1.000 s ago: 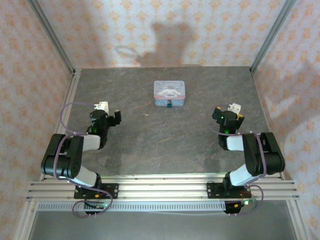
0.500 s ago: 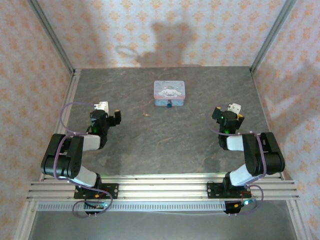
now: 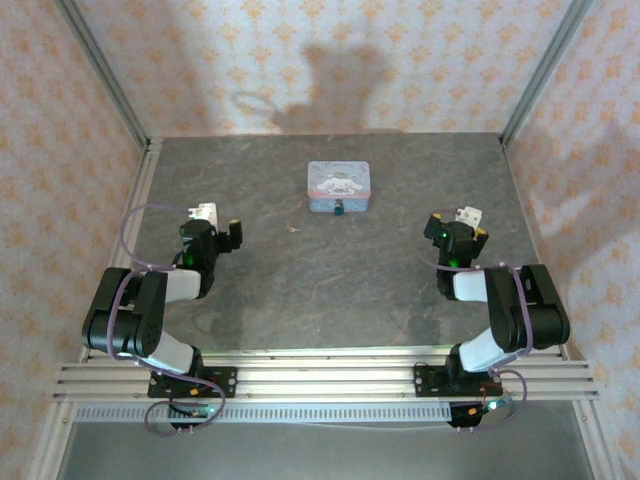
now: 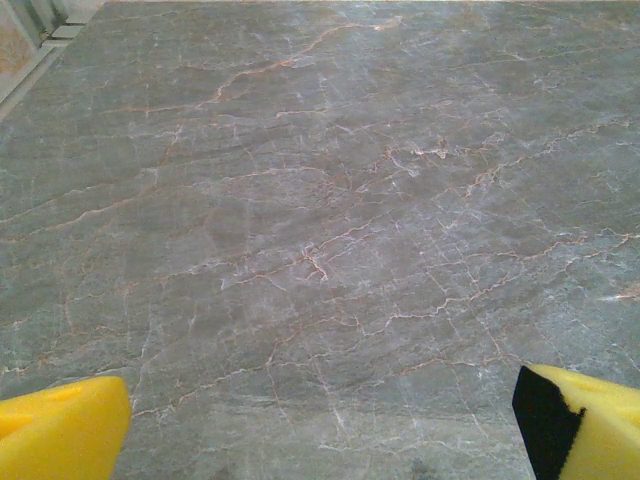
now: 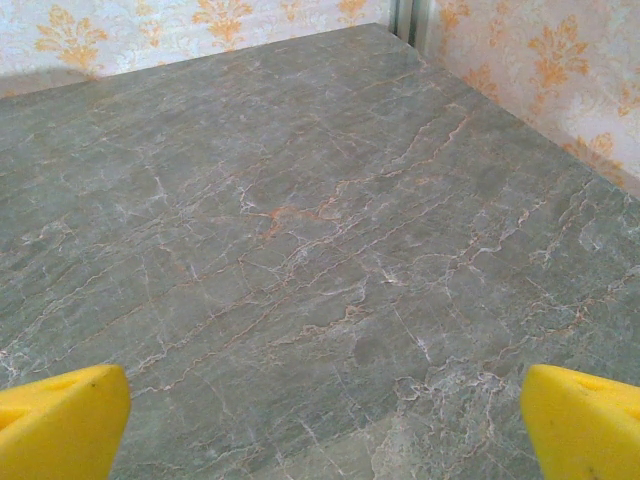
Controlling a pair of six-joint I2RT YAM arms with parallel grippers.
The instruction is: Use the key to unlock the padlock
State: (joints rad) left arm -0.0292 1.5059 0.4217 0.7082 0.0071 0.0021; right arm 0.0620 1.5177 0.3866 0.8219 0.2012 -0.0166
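Observation:
The tiny dark blue-teal padlock (image 3: 340, 209) hangs at the front edge of a light-blue printed tin (image 3: 338, 182) at the table's far middle. The small thin key (image 3: 292, 230) lies flat on the grey marble, left of and nearer than the tin. My left gripper (image 3: 222, 232) rests low at the left, well apart from both, open, its yellow fingers (image 4: 62, 438) wide over bare marble. My right gripper (image 3: 456, 226) rests at the right, open too, with yellow fingers (image 5: 585, 430) spread and nothing between them.
The grey marble table (image 3: 330, 290) is walled by patterned panels at the back and both sides, with metal posts at the far corners. An aluminium rail (image 3: 320, 380) carries both arm bases along the near edge.

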